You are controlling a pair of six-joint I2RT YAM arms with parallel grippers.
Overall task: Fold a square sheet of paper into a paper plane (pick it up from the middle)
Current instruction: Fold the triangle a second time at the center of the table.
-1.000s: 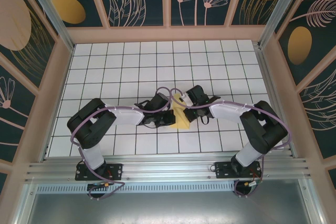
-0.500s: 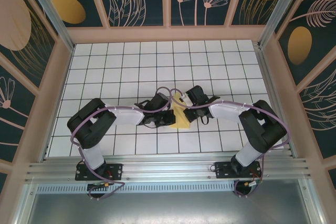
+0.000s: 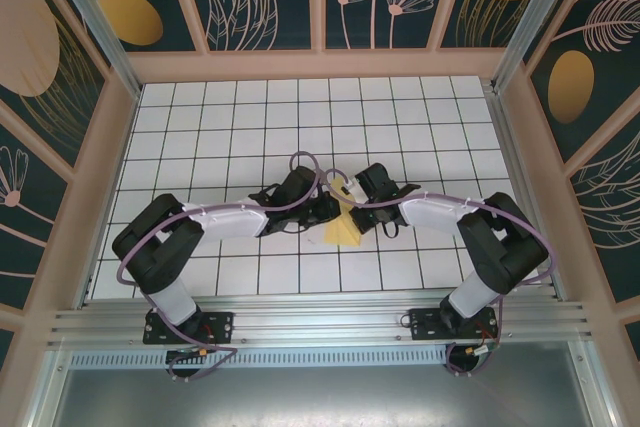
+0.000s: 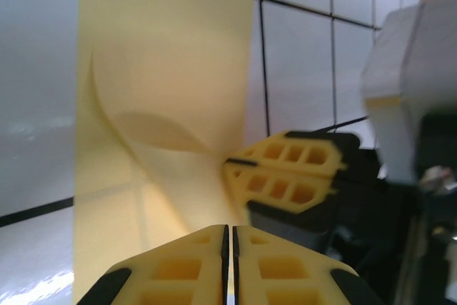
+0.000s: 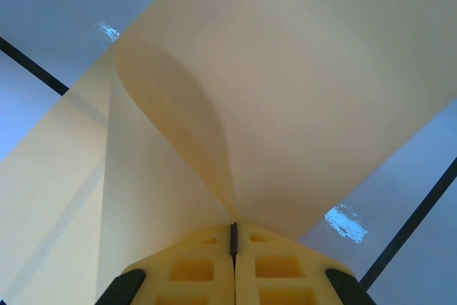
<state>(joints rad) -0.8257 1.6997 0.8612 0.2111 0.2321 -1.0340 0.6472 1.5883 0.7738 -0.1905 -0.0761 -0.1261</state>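
Note:
The square sheet of paper [image 3: 339,232] is pale yellow and partly folded, lying on the white tiles between the two grippers. My right gripper [image 3: 351,209] is shut on it. In the right wrist view the paper [image 5: 300,83] curls into a pinched fold that runs straight into the closed fingertips [image 5: 233,232]. My left gripper [image 3: 322,210] sits just left of the paper. In the left wrist view its fingers [image 4: 178,266] are pressed together with nothing seen between them, and the sheet [image 4: 168,98] lies ahead, held by the right gripper's fingers [image 4: 285,176].
The white grid table [image 3: 300,117] is boxed in by pink-framed patterned walls [image 3: 320,57] at the back and sides. An aluminium rail [image 3: 320,322] runs along the near edge by the arm bases. Purple cables [image 3: 305,162] loop over both wrists.
My left arm has stretched out, its elbow dropping left and its gripper swinging toward the far side of the paper. More of the paper's lower corner shows. The right gripper holds still.

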